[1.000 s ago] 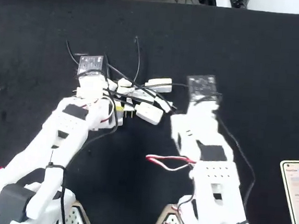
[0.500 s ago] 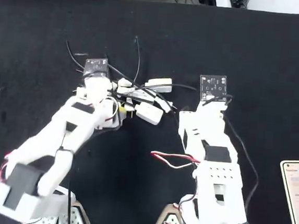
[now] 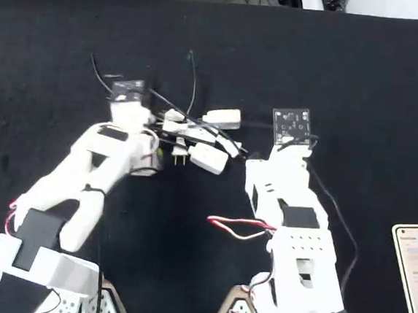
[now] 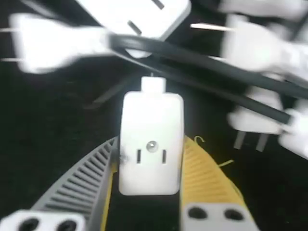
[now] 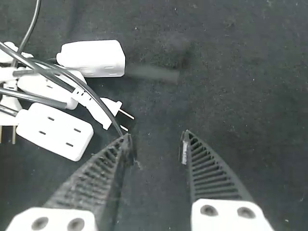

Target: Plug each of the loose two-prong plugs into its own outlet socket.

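We see the left tool (image 4: 150, 142) clamped on a white outlet socket (image 4: 151, 144), its grey and yellow fingers (image 4: 202, 173) pressed against the two long sides. The socket's long axis runs along the fingers. Its slotted face is turned up toward the wrist camera, and its cord end points away from the wrist into the cord pile (image 3: 196, 133) on the black tabletop (image 3: 349, 66). The view is soft here, so we can only say the held socket seems to sit at the pile's edge, just beside the black cords.

The right tool (image 5: 155, 142) has its fingers apart and holds nothing. It is above bare tabletop just beside the pile, on the side opposite the left tool.

At that edge of the pile lies a loose two-prong plug (image 5: 113, 109), with its prongs pointing out of the pile toward the right tool. Three more socket blocks lie in the pile. One (image 5: 91, 58) is on the far side, with its long axis pointing out of the pile. Another is on the near side, lying slantwise with its slots facing up.
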Robot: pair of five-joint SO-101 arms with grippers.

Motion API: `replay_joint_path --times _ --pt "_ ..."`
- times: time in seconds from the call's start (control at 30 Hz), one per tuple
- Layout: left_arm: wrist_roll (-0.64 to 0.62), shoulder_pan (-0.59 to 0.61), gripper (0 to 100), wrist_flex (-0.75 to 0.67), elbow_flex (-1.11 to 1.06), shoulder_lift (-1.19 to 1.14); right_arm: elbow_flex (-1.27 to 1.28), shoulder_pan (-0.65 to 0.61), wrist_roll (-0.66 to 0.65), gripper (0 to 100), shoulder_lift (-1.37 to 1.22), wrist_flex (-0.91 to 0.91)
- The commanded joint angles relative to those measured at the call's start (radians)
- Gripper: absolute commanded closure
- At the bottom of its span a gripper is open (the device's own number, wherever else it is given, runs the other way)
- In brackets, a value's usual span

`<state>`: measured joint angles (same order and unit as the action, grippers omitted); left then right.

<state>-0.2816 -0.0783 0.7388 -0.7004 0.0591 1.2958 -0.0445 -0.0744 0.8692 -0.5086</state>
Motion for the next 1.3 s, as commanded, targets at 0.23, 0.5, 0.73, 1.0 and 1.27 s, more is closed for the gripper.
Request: replay_joint_path --times 0.23,0.5,0.73,1.0,1.27 --pt "0.252 0.265 96 0.269 0.084 0.221 -0.004 -0.018 0.008 83.2 0.027 0.026" --pt "0.431 0.378 75 0.402 0.119 0.269 -0.004 -0.018 0.008 83.0 0.027 0.026" --pt "0.302 0.254 79 0.529 0.394 0.264 -0.007 0.052 0.038 83.2 0.027 0.058" --pt "0.041 -0.202 79 0.318 0.363 0.233 -0.007 0.218 0.187 83.2 0.025 0.104" --pt "-0.052 -0.357 79 -0.262 0.117 0.172 -0.01 0.256 0.19 83.2 0.027 0.104"
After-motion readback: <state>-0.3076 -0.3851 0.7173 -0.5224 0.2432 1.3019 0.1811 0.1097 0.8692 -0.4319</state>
